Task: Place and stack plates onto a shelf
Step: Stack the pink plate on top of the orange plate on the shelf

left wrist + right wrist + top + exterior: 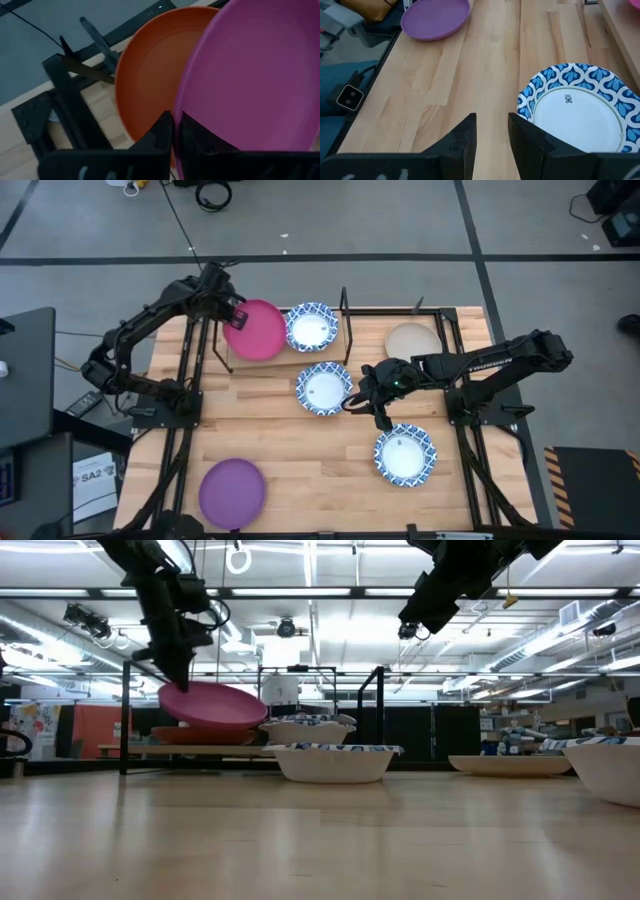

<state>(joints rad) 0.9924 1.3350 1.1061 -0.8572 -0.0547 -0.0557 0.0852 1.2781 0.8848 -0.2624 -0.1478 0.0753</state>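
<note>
My left gripper (228, 315) (175, 117) is shut on the pink plate (258, 330) (212, 705) over the shelf's (365, 345) left end. Below it an orange plate (147, 75) (200, 736) lies on the shelf board. A blue-and-white plate (311, 328) also rests on the shelf, and a beige plate (412, 340) lies on the tabletop to the right of it. My right gripper (360, 395) (492, 132) is open and raised above the table, beside the right edge of a blue-and-white plate (323, 388) (580, 115) lying on the tabletop. Another blue-and-white plate (405, 455) and a purple plate (232, 492) (435, 17) lie nearer the front. My left gripper pinches the pink plate's rim (181, 107) at its left side, one finger above and one below. The fingers come from the table's left, slanting down. The plate is lifted clear and tilted, just above the orange plate.
Black upright posts (345, 305) rise from the shelf frame between the plates and at its ends. Black frame rails (185, 370) run along the table's left and right sides. Bare tabletop lies between the purple plate and the front blue-and-white plate.
</note>
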